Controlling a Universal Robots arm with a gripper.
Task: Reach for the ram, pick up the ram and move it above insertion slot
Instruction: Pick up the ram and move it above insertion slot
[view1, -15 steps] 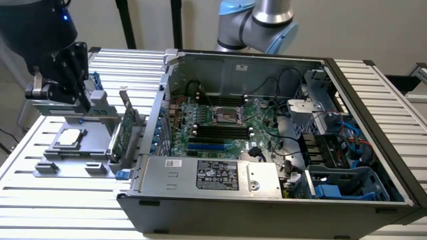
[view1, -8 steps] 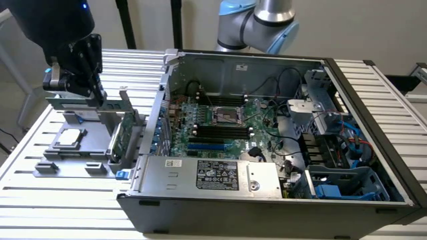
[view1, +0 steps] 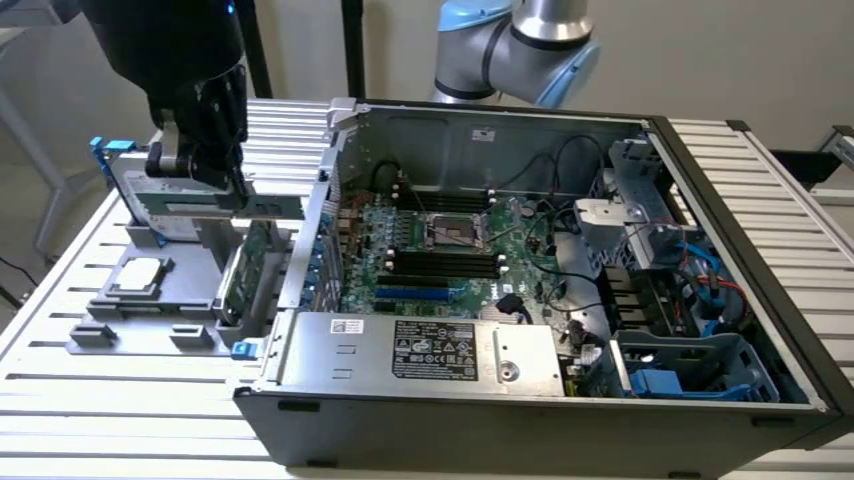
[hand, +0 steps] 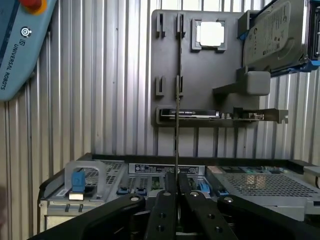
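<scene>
My pincer (hand: 176, 192) grips the ram (hand: 177, 125) edge-on (upper left, exterior view); I'd keep it vertical, carrying toward the slots (view1: 441, 263).

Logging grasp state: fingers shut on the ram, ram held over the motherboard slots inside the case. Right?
Not over the slots. The fingers are shut on the ram, but the exterior view shows it held over the grey fixture outside the case.

Robotics lab, open computer case (view1: 534, 300), slatted aluminium table (view1: 134, 410)
</scene>
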